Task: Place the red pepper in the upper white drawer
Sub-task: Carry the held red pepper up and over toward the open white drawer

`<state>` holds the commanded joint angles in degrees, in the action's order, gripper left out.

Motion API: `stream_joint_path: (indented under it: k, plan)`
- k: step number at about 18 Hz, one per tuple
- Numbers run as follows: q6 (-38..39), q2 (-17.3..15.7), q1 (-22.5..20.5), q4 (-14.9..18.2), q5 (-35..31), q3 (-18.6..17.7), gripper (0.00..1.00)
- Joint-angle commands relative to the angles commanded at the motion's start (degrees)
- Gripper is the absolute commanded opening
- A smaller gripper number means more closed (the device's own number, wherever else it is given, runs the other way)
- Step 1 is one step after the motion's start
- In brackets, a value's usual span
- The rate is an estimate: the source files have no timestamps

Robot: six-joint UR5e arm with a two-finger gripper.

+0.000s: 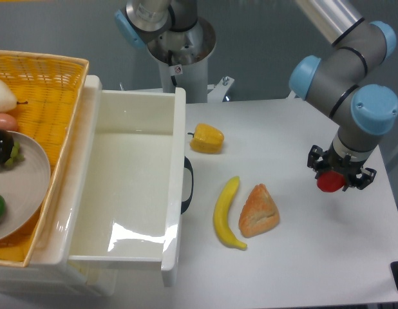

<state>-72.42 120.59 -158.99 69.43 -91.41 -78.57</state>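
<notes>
The gripper hangs over the right edge of the desk, its fingers clamped around the red pepper (only the glossy underside peeks out below them). The pepper sits raised off the surface. Over at the left edge, the upper white drawer stands pulled out, dark handle facing the middle. Between them lie a yellow-orange pepper, a banana and a wedge of bread, the last two just beside each other.
</notes>
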Motion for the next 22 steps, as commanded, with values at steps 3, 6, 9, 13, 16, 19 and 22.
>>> stream_joint_path:
  k: [3, 6, 9, 13, 16, 19, 22]
  plan:
    - [0.00, 0.00, -0.09, 0.00, 0.09, 0.00, 0.13]
    - [0.00, 0.00, 0.00, 0.09, 0.09, 0.00, 0.13]
    - [0.09, -0.09, 0.00, 0.09, 0.09, -0.09, 0.13]
    - [1.05, -1.49, 0.09, 2.27, 0.96, -0.09, 0.13]
    - [4.20, -3.16, 0.88, 5.00, 2.72, 0.00, 0.12]
    - [6.76, -6.75, 1.93, 9.91, 3.51, 0.09, 0.11]
    - [8.34, -11.85, 2.90, 16.59, 5.26, 0.09, 0.10]
